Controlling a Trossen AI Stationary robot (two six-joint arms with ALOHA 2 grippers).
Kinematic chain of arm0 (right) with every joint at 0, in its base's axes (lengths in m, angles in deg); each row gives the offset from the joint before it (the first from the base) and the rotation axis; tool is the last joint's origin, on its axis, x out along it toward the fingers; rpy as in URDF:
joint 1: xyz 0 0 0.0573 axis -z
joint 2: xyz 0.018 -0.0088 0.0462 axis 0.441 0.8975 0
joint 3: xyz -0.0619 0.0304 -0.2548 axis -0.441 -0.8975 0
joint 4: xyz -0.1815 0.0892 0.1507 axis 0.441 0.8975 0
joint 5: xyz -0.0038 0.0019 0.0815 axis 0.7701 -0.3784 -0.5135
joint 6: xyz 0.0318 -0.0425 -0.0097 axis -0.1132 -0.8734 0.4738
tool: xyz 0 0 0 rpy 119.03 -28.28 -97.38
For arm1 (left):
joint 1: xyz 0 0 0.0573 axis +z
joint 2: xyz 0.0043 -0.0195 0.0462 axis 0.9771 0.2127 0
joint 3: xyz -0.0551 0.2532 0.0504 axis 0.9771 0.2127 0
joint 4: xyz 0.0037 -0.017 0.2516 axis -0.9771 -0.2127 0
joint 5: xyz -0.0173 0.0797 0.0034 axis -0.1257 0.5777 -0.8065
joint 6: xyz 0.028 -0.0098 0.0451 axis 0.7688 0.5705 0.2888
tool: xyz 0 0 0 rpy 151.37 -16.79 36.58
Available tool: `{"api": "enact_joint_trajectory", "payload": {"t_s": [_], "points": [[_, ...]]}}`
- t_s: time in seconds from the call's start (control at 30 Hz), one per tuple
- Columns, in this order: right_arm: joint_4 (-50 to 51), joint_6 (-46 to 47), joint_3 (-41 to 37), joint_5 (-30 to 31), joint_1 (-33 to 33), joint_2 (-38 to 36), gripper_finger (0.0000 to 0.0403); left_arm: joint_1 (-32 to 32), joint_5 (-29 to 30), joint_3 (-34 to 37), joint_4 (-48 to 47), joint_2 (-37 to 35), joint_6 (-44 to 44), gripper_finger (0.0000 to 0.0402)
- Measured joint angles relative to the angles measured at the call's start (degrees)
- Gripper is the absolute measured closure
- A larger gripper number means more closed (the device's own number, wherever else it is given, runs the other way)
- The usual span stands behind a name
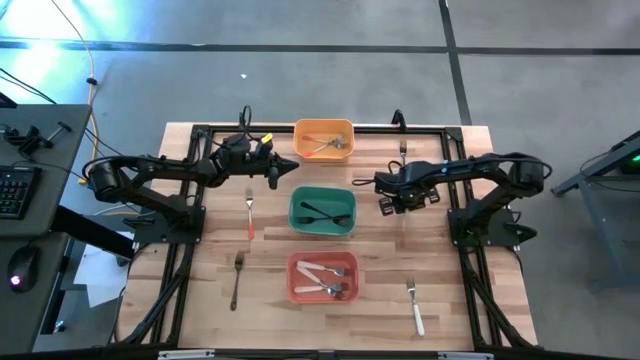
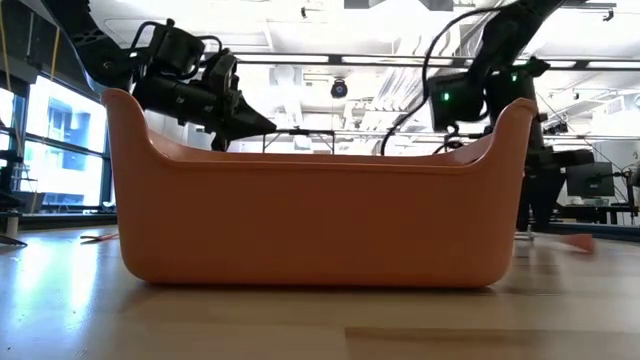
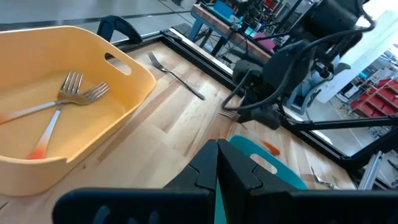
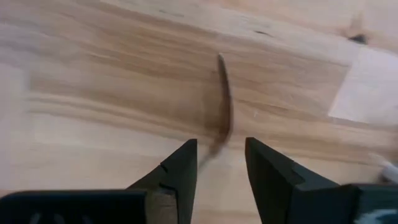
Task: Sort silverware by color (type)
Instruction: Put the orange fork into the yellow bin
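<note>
Forks lie sorted and loose: two in the orange bin (image 1: pixel 324 128), black ones in the green bin (image 1: pixel 322 228), white-handled ones in the red bin (image 1: pixel 322 294). An orange-red-handled fork (image 4: pixel 224 99) lies on the table (image 1: pixel 440 260) just beyond the right gripper (image 4: pixel 221 163), whose fingers are parted and empty. The left gripper (image 3: pixel 217 163) hovers pinched together, empty, between the orange and green bins.

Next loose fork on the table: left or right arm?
Right. The right gripper hangs with jaws open just over a slim fork. The left gripper, jaws shut, sits beside the orange bin.
</note>
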Motion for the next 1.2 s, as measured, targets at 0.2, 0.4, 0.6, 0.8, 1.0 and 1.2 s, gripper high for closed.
{"api": "enact_joint_trajectory", "payload": {"t_s": [0.2, 0.4, 0.6, 0.8, 1.0, 1.2], "points": [[3.0, 1.5, 0.0, -0.2, -0.2, -1.2, 0.025, -0.1, 0.0, 0.0, -0.2, 0.0, -1.1, 0.0401], [-3.3, 0.4, 0.1, 0.2, 0.0, -1.1, 0.0239, -0.1, 0.1, 0.0, -0.2, 0.0, -1.1, 0.0401], [-2.3, 3.8, 0.1, 0.2, 0.0, 0.6, 0.0263, -0.1, 0.2, 0.0, -0.2, 0.0, -1.2, 0.0401], [-3.3, 3.0, 0.1, 0.2, 0.0, 2.9, 0.0297, -0.1, 0.2, 0.0, -0.3, 0.0, -0.5, 0.0401], [-6.1, 0.4, 0.2, -0.5, -0.2, 3.6, 0.0355, -0.1, 0.2, 0.0, -0.3, 0.0, -0.2, 0.0401], [-8.3, -3.9, 1.8, -1.3, -0.2, 3.5, 0.0395, 0.3, 0.0, 0.0, -0.2, 0.0, 0.6, 0.0401]]}}
